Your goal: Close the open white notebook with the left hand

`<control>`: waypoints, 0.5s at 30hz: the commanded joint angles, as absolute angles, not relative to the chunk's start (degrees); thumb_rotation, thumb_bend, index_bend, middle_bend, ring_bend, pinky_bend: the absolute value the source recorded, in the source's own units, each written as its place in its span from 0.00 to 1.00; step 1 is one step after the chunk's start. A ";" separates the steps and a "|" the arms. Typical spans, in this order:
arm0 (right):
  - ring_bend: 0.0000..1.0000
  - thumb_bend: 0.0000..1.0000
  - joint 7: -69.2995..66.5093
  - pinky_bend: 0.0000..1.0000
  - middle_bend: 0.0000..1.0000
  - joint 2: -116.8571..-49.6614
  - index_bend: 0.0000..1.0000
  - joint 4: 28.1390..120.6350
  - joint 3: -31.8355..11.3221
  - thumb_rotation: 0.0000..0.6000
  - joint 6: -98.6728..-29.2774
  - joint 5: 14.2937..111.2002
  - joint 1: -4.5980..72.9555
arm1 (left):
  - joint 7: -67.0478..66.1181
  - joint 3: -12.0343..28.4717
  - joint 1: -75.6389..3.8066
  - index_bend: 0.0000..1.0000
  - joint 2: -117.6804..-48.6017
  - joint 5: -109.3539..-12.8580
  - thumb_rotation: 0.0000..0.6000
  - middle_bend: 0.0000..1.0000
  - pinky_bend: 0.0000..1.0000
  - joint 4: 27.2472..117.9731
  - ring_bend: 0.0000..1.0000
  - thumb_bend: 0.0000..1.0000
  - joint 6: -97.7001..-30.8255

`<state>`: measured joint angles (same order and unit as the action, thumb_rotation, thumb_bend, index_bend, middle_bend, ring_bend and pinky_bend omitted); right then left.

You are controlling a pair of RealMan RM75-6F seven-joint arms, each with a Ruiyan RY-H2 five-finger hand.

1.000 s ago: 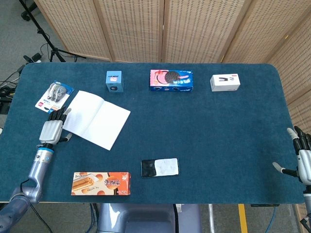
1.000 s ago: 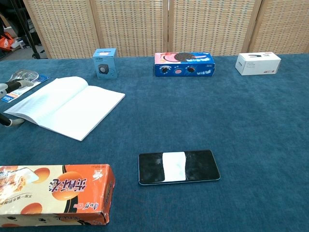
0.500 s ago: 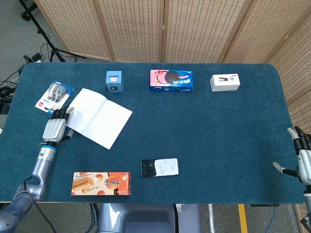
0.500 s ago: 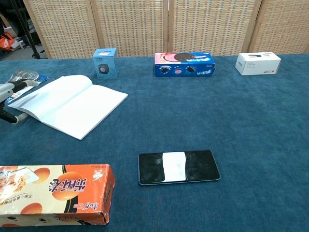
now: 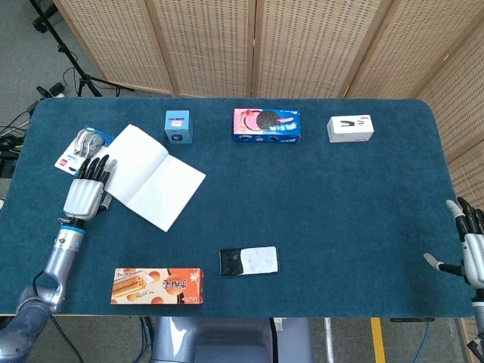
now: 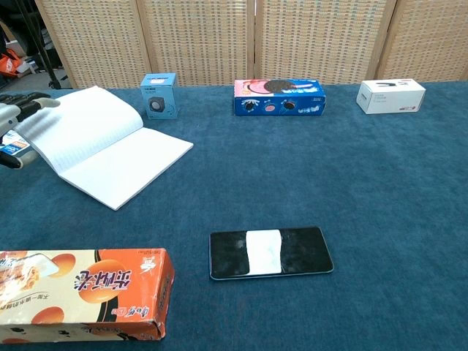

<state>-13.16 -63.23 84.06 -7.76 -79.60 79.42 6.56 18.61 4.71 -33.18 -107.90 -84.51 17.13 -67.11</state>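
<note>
A blue-covered tabletop (image 5: 340,204) fills both views, backed by woven folding screens (image 5: 257,45). On its left part lies the open white notebook (image 5: 151,178), the largest thing on the cloth. Its right page lies flat, while its left page stands lifted at a slant, as the chest view shows plainly. The left hand (image 5: 85,195) sits at the outer edge of that raised page, fingers stretched out and a little apart, their tips against or just under the page edge; the views do not settle whether it grips the paper or only props it. Its arm runs back to the near left corner.

Near the front edge lies an orange snack box (image 5: 157,286) on its side, and just to its right a dark phone (image 5: 249,261) with a pale patch on its face. Along the far side stand a blue cookie box (image 5: 266,125), a white box (image 5: 350,128) further right, and a small light-blue box (image 5: 178,126) close to the notebook's far corner. A blister pack (image 5: 79,147) lies by the left edge, just beyond the left hand's fingertips.

The right hand (image 5: 470,246) shows at the far right edge, well apart from everything, fingers spread and holding nothing.
</note>
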 commanded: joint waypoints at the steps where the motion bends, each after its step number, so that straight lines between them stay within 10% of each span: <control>1: 0.00 0.00 -13.21 0.00 0.00 -63.20 0.00 84.10 -7.75 1.00 -79.56 79.41 6.56 | 15.07 2.49 -33.68 0.00 -107.67 -87.48 1.00 0.00 0.00 14.93 0.00 0.41 -71.57; 15: 0.00 0.00 -13.32 0.00 0.00 -63.11 0.00 84.24 -7.67 1.00 -79.76 79.61 6.46 | 3.25 -5.65 -36.13 0.00 -106.84 -97.41 1.00 0.00 0.00 14.98 0.00 0.40 -82.87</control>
